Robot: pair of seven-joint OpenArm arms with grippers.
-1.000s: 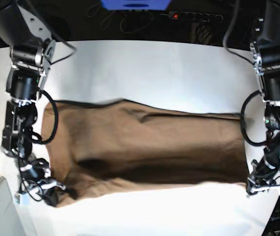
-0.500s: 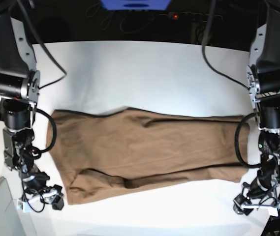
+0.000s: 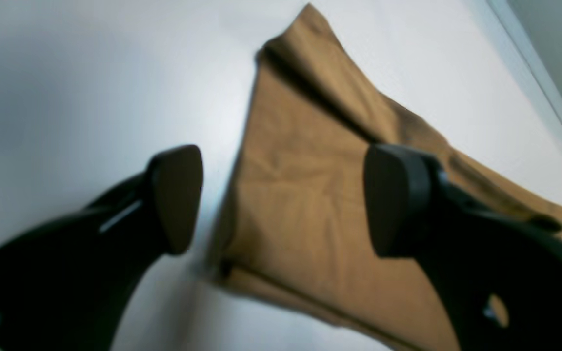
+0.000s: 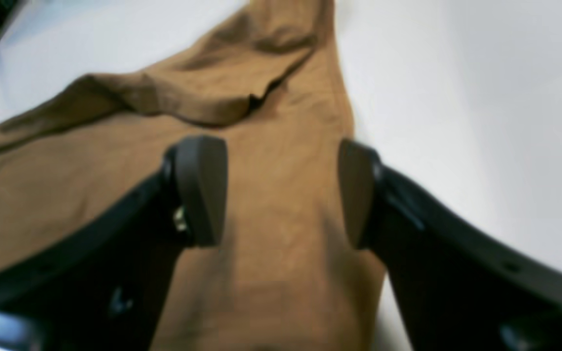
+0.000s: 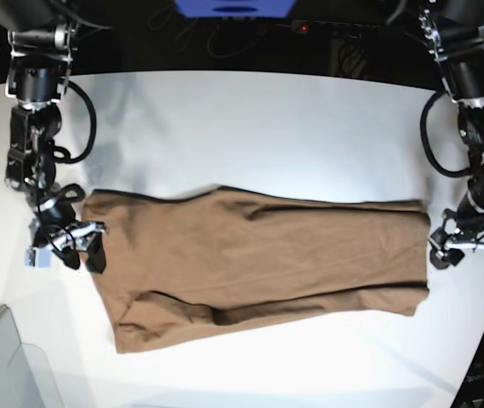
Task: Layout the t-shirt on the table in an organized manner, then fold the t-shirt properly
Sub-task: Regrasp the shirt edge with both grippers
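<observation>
I see the t-shirt [image 5: 259, 259] lying as a long folded band on the table [image 5: 250, 127], between my left gripper [image 3: 281, 200] and right gripper [image 4: 281, 192], both with jaws apart and empty; crosswise folds remain, I judge.

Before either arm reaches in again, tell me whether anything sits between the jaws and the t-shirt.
Nothing visible does. Both grippers are open at opposite ends of the t-shirt: the left gripper straddles its edge, the right gripper hangs directly over the cloth. Only bare table surrounds it.
</observation>
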